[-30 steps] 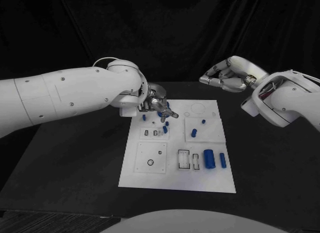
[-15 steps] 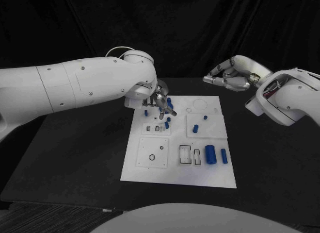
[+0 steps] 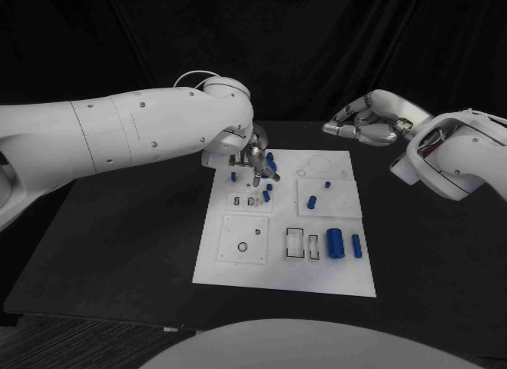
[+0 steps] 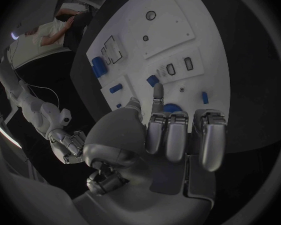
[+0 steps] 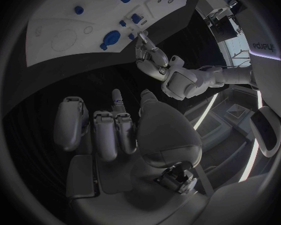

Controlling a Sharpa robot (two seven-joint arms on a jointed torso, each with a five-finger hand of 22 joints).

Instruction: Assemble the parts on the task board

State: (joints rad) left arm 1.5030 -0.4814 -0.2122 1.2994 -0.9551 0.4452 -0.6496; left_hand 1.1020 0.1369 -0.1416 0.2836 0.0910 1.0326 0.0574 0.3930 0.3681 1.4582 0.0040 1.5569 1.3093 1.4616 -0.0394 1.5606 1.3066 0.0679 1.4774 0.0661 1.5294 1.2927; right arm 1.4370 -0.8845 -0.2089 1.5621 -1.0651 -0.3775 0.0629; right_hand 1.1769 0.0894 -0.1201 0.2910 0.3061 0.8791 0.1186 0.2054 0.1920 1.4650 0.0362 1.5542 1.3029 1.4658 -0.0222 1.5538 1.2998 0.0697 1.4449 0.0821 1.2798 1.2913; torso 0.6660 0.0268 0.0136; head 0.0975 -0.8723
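Observation:
The white task board (image 3: 240,270) lies in the middle of the black table. My left hand (image 3: 250,157) hangs over the board's far left corner with its fingers pointing down. A blue part (image 3: 270,161) lies on the board below those fingers; in the left wrist view this blue part (image 4: 172,107) peeks out beside the curled fingers (image 4: 178,135), and it is not gripped. More blue parts (image 3: 310,203) lie along the board, the largest (image 3: 334,244) near its right edge. My right hand (image 3: 362,123) is held up beyond the far right corner, fingers curled in, holding nothing.
Square and round recesses (image 3: 243,248) show on the board's near left section, and slots (image 3: 293,243) sit beside the large blue part. Black table (image 3: 120,254) surrounds the board on all sides. My right forearm (image 3: 458,161) hangs over the table's right side.
The whole view has shifted a little. My left forearm has swung in, while its hand stays over the far left corner of the board. The right hand has barely moved.

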